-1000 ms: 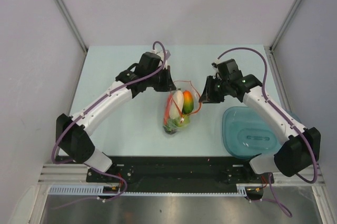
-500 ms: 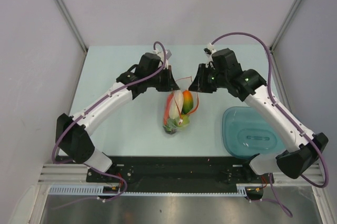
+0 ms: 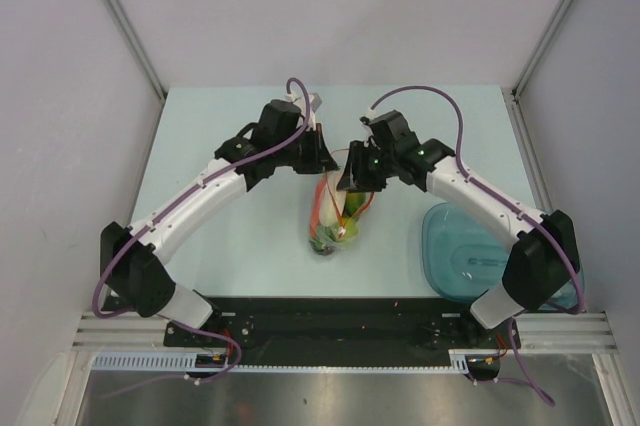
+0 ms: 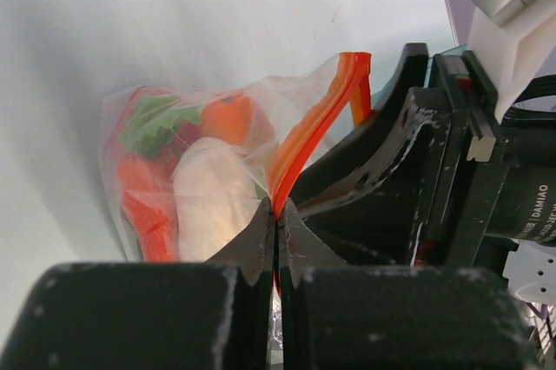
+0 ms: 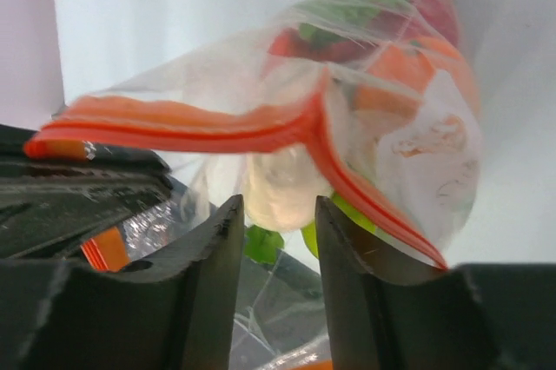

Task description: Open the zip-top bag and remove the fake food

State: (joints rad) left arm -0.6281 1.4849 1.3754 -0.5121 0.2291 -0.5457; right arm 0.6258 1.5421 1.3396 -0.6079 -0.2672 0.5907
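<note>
Top view: shot from above and behind arm bases, tilted down; whole desk (image 3: 190,126), left arm (image 3: 200,196) and right arm (image 3: 480,196) seen from afar, zip-top bag (image 3: 335,216) small at centre.
Left wrist view: shot from behind left pincer (image 4: 276,212), aimed along fingers; bag met at very close range, right arm caught at right edge.
Right wrist view: shot from behind right pincer (image 5: 276,214), faced back toward left one, equally close.
Bag mouth shared by all three.

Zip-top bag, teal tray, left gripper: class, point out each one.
zip-top bag (image 4: 314,120), left wrist view, on its zip strip
teal tray (image 3: 455,231), top view, on its bare floor
left gripper (image 4: 276,214), left wrist view, between its fingertips
</note>
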